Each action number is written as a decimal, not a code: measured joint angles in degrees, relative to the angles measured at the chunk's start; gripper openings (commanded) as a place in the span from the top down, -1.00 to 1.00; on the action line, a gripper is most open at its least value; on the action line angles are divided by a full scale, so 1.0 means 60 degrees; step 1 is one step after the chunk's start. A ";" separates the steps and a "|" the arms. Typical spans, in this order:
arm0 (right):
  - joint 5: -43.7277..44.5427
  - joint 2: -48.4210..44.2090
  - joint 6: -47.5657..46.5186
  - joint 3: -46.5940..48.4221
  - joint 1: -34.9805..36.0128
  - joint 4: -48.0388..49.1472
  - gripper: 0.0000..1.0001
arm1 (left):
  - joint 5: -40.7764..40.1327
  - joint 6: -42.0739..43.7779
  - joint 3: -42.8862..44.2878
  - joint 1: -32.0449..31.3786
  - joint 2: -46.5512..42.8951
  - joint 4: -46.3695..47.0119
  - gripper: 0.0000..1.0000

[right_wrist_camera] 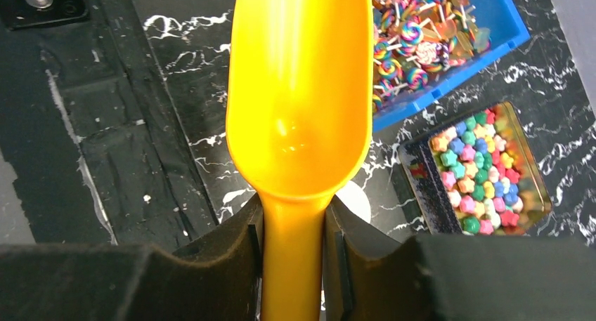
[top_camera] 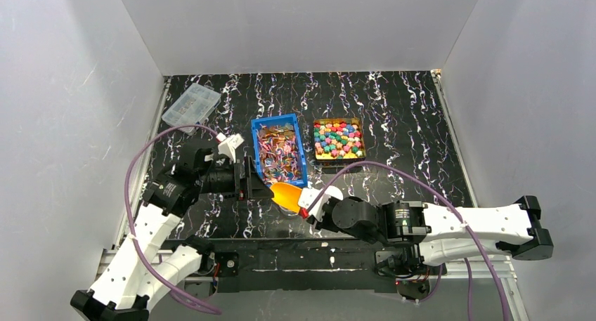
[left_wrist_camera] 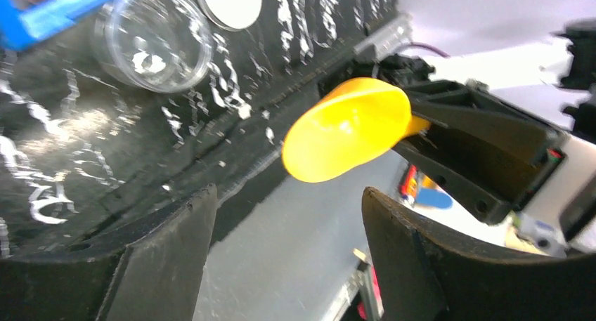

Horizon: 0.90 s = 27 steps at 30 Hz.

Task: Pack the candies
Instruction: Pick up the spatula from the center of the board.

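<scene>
Black marbled desk under both arms. Mid-desk I see a blue bin holding wrapped candies; just right of it, not touching, a smaller tin full of rounded candies in mixed colours. Right tool is clamped on the handle of an orange scoop, bowl aimed toward the bin's near end. Left tool faces the scoop, jaws spread, gripping nothing. Clear jar and white lid sit side by side near the bin.
</scene>
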 measured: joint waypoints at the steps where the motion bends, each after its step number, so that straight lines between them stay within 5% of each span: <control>1: 0.0117 0.0051 0.0113 0.0069 0.0000 -0.0131 0.97 | -0.0328 0.0164 0.0157 -0.0004 0.0076 -0.0098 -0.59; 16: 0.0958 0.1730 0.2040 0.1869 -0.1009 -0.2233 0.97 | -0.4313 0.1526 0.1249 -0.0004 0.2601 -0.0157 -0.78; 27: 0.0277 0.2554 0.2681 0.2554 -0.1687 -0.2623 0.97 | -0.4878 0.1774 0.2018 0.0255 0.5260 0.0718 -0.51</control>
